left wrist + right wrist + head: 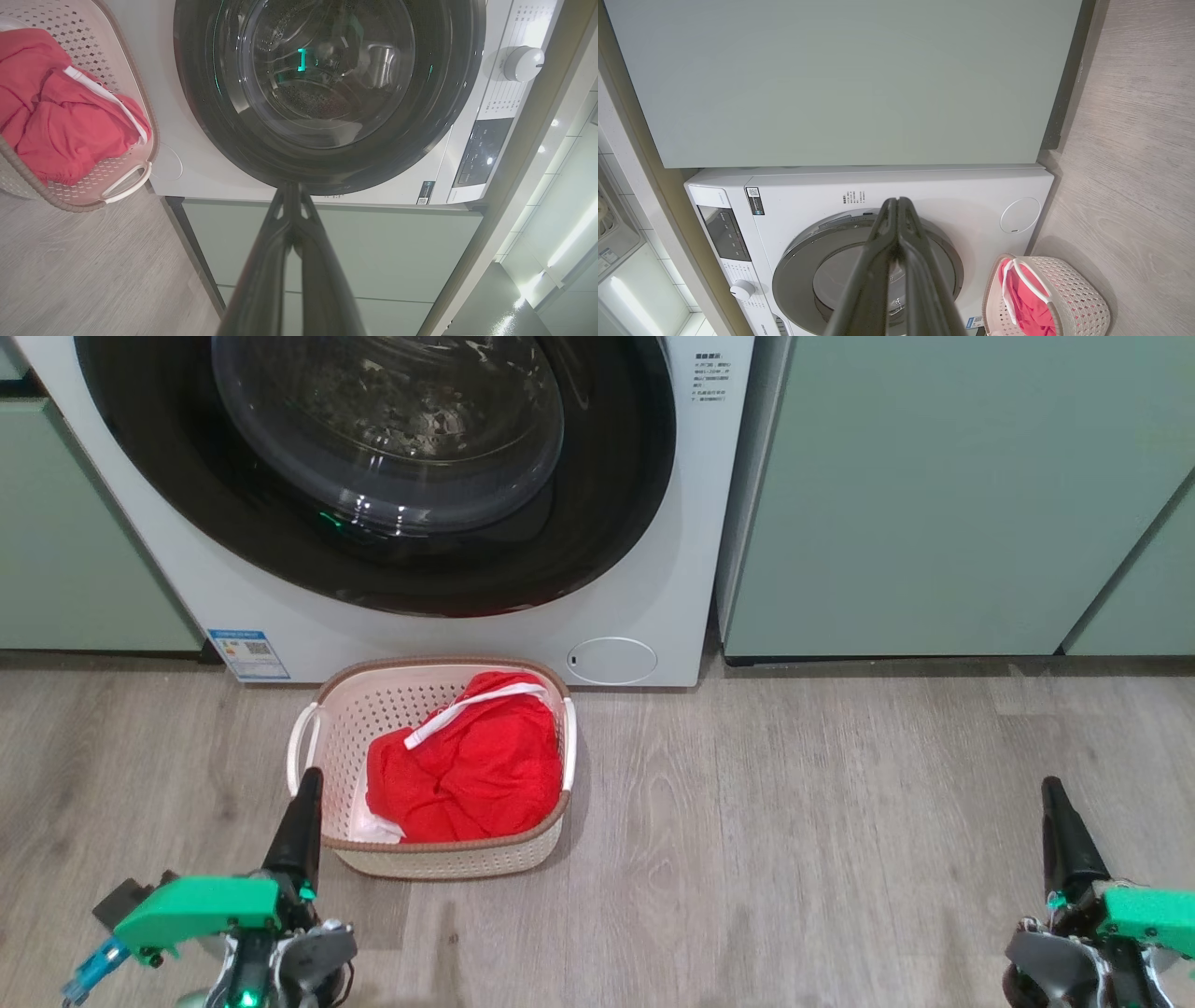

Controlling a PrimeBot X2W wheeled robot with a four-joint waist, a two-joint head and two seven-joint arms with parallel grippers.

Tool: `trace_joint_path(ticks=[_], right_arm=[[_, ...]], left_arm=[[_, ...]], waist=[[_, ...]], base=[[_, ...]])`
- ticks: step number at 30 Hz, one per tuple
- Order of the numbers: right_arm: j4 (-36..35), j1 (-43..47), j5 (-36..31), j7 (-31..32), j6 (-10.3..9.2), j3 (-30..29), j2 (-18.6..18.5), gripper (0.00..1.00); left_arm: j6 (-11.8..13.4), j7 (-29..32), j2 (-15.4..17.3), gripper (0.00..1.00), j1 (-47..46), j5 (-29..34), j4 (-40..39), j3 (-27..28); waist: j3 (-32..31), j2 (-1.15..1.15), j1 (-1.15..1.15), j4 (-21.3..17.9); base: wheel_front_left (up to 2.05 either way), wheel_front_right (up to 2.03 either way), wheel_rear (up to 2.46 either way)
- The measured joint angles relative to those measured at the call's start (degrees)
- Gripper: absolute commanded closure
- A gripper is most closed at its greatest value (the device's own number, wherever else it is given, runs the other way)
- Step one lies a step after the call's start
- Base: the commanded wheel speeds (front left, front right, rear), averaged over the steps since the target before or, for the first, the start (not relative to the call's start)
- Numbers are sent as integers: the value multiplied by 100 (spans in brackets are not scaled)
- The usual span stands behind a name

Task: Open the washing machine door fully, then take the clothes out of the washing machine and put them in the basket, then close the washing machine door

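The white washing machine (672,607) stands ahead, and its round black-rimmed door (373,457) stands slightly ajar. Through the glass in the left wrist view the door (327,88) shows a steel drum with no red fabric visible. The red clothes (467,765) with white trim lie inside the cream basket (448,863) on the floor before the machine. My left gripper (308,779) is shut and empty, just left of the basket's near corner. My right gripper (1053,789) is shut and empty, far to the right over the floor.
Pale green cabinets (943,495) flank the machine on both sides. A small round flap (611,660) sits low on the machine's front, right behind the basket. Wood-look floor (794,840) stretches between the basket and my right gripper.
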Motion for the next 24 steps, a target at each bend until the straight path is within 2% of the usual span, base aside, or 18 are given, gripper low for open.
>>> trace_joint_path(ticks=[24], right_arm=[[-1, 0, 0, 0, 0, 0, 0, 100]], left_arm=[[0, 0, 0, 100, 0, 0, 0, 0]], waist=[[0, 0, 0, 0]], base=[[0, 0, 0]])
